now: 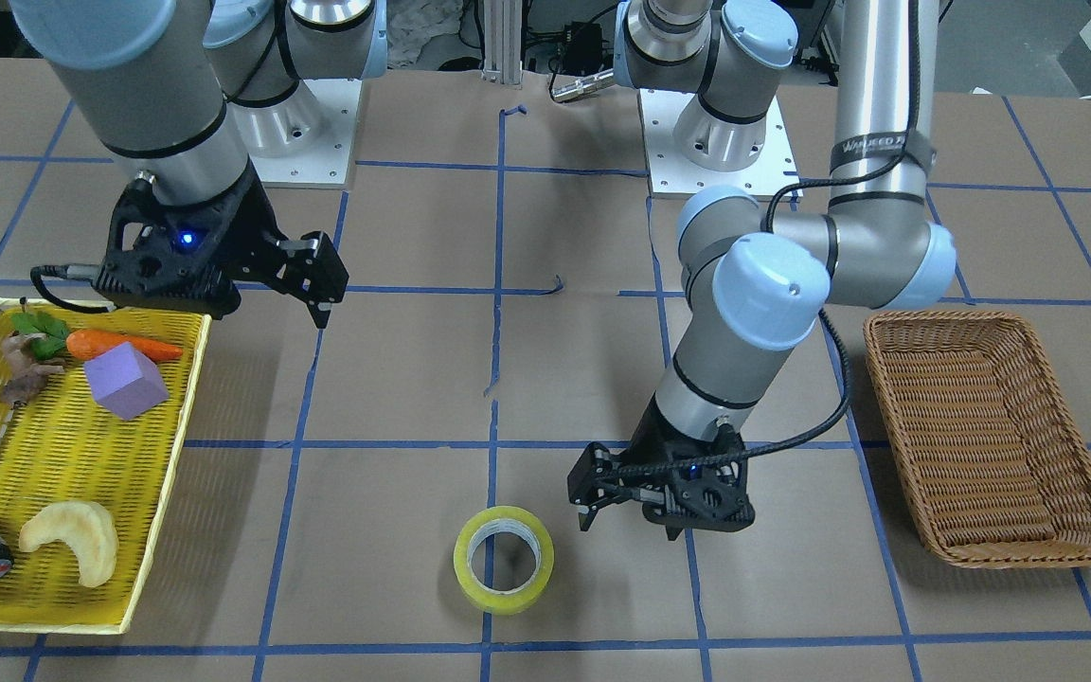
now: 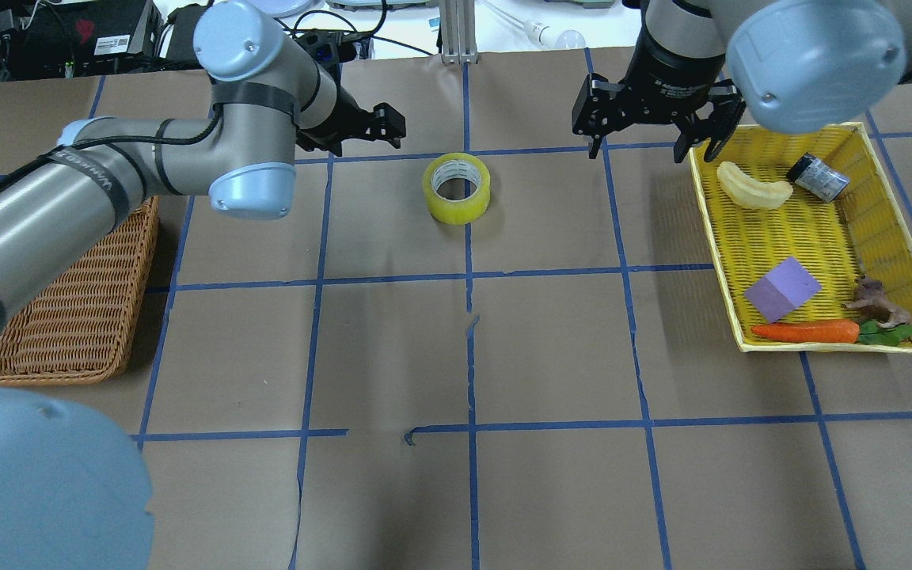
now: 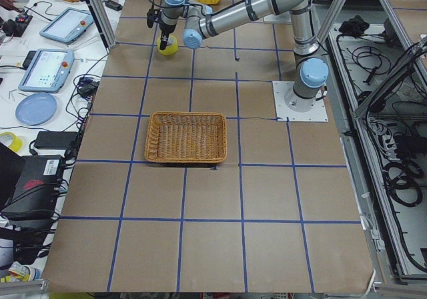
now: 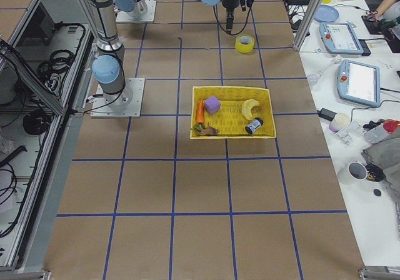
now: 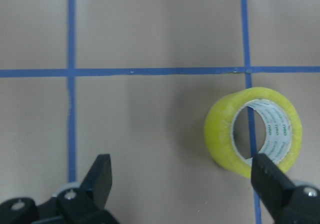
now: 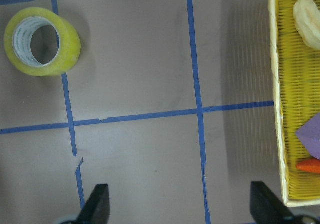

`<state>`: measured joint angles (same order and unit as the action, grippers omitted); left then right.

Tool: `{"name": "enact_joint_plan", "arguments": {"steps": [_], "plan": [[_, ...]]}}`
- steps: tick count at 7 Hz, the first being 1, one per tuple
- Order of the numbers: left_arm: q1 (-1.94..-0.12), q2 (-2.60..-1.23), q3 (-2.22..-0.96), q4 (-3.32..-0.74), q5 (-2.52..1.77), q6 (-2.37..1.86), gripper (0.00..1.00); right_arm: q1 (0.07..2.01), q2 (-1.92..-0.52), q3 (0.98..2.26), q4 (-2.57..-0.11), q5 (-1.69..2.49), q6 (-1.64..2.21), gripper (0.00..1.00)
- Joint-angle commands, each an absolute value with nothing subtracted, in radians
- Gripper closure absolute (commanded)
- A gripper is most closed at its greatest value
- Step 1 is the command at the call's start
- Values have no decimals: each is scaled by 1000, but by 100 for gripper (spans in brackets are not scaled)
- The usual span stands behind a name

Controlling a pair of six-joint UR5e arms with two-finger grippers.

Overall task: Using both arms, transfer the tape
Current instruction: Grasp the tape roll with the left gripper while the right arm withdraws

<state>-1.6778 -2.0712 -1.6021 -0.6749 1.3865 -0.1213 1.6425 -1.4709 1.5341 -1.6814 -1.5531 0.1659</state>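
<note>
Yellow tape [image 5: 220, 134], right of frame, sits off-centre to spread left gripper [image 5: 185, 181], too far below for closing to knock it; right gripper [image 2: 636, 146] likewise spread.

Little print legible
A black strap [image 1: 877, 149] on the left arm [image 1: 877, 85] carries white letters, seemingly "WANJEED"; the print inside the tape [image 5: 222, 134] core is too blurred to read.
</note>
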Motion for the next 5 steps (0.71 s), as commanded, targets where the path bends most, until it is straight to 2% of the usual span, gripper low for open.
{"name": "enact_joint_plan", "arguments": {"steps": [1, 3, 5], "plan": [[-1736, -2193, -1555, -600, 1387, -144, 0, 1644, -1516, 1549, -1640, -1560, 164, 0], [-1767, -2259, -1555, -557, 1387, -146, 0, 1641, -1516, 1545, -1657, -1555, 157, 0], [-1770, -2253, -1562, -575, 1385, -144, 99, 1637, -1513, 1533, -1658, -1560, 152, 0]]}}
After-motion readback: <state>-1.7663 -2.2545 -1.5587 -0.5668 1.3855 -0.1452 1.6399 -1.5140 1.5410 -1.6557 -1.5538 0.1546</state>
